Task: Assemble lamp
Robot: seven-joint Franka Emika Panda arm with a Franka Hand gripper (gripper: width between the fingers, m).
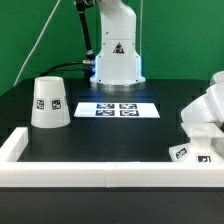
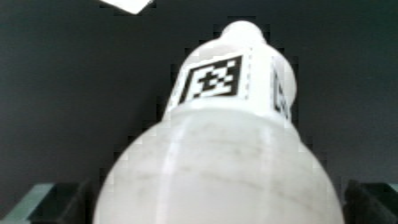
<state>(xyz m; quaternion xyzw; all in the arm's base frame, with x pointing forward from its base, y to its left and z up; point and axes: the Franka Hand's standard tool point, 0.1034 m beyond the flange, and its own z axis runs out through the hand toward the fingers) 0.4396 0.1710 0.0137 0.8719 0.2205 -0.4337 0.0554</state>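
1. Closest to the wrist camera, the gripper (image 2: 214, 208) is straddling the bulb (image 2: 222, 150), with its jaws standing wide on either side of the round head. Whether they are pressing on it cannot be told.
2. Beyond that, the bulb's tagged neck is pointing away over the black table (image 1: 120, 135).
3. Farther off, what looks to be the lamp base (image 1: 193, 152) is sitting at the exterior view's right, and the shade (image 1: 49, 103) at its left.
4. Doing this step well probably means gripping the head centrally and keeping the neck straight toward the base.

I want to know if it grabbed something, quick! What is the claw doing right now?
The claw: closed, holding the bulb between its two fingers.
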